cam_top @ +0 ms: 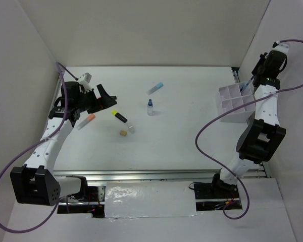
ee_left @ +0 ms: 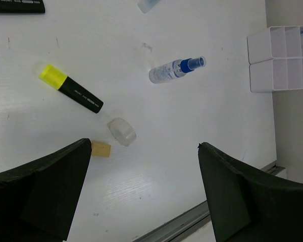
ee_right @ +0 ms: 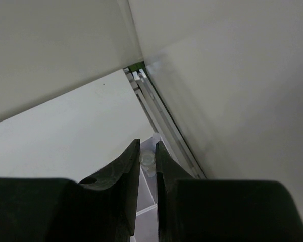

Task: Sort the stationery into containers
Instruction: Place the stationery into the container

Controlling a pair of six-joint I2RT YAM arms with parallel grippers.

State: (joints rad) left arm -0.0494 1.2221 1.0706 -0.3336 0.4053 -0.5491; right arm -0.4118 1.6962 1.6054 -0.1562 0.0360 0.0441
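My left gripper (cam_top: 105,99) is open and empty above the table's left side; in its wrist view (ee_left: 144,147) the jaws stand wide apart. Below it lie the yellow highlighter (cam_top: 118,116) (ee_left: 70,88), a clear cap (ee_left: 122,131) and the tan eraser (cam_top: 123,133) (ee_left: 101,148). The orange-capped tube (cam_top: 86,121) lies to the left. The blue-capped bottle (cam_top: 150,107) (ee_left: 177,69) and light-blue-capped tube (cam_top: 155,88) lie mid-table. My right gripper (cam_top: 250,83) (ee_right: 148,149) is shut on a thin blue pen (cam_top: 246,85) (ee_right: 148,159), held upright over the organiser tray (cam_top: 227,107) (ee_right: 147,201).
White walls enclose the table; the right wall stands close beside the tray and my right arm. A metal rail (ee_left: 192,222) runs along the near table edge. The tray's compartments also show at the left wrist view's right edge (ee_left: 283,58).
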